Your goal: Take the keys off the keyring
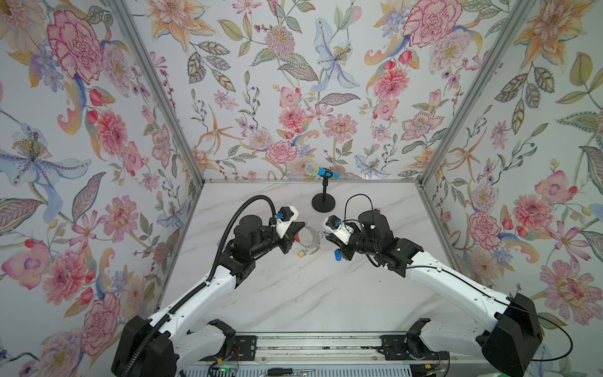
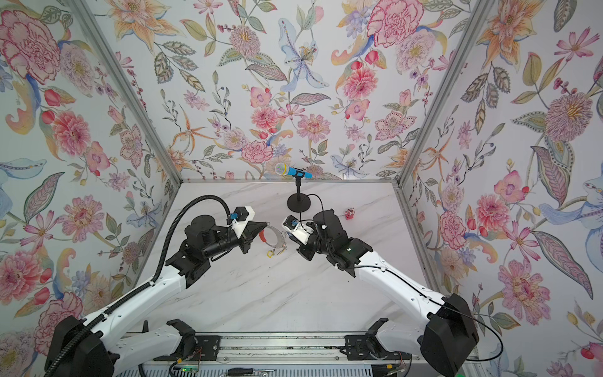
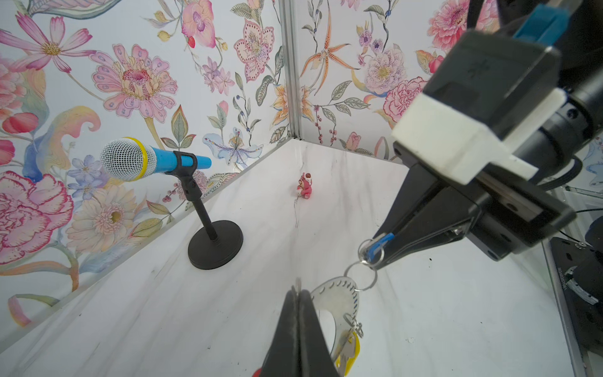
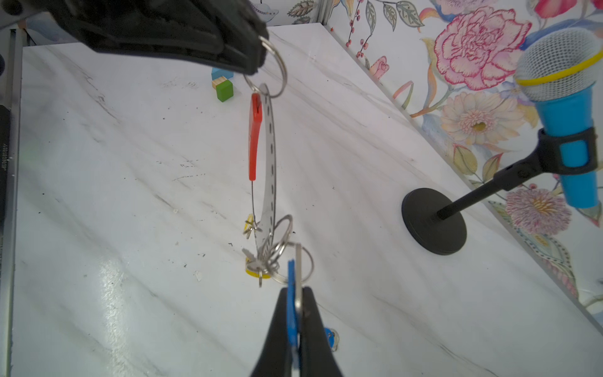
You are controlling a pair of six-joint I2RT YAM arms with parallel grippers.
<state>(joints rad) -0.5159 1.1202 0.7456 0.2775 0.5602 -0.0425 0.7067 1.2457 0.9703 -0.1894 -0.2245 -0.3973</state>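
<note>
Keyring [image 4: 270, 156], a thin grey hoop with a red sleeve [image 4: 254, 137], hangs in the air over the counter [image 1: 293, 293]. It is nearer the far edge than the near one, just in front of the microphone-stand base [image 1: 323, 202], and spans the gap between both arms. It looks light and springy, and its bare metal is probably slick, so the sleeved end seems the surest hold. The keys [image 4: 256, 259] dangle loose from the hoop and should swing freely; their flat plastic tags offer the best purchase. The left end effector [image 3: 298, 293] is clamped on the hoop beside the sleeve, jaws fully together. The right end effector [image 4: 295, 292] pinches the blue-tagged key [image 4: 290, 274], while a yellow tag [image 4: 256, 273] hangs free.
</note>
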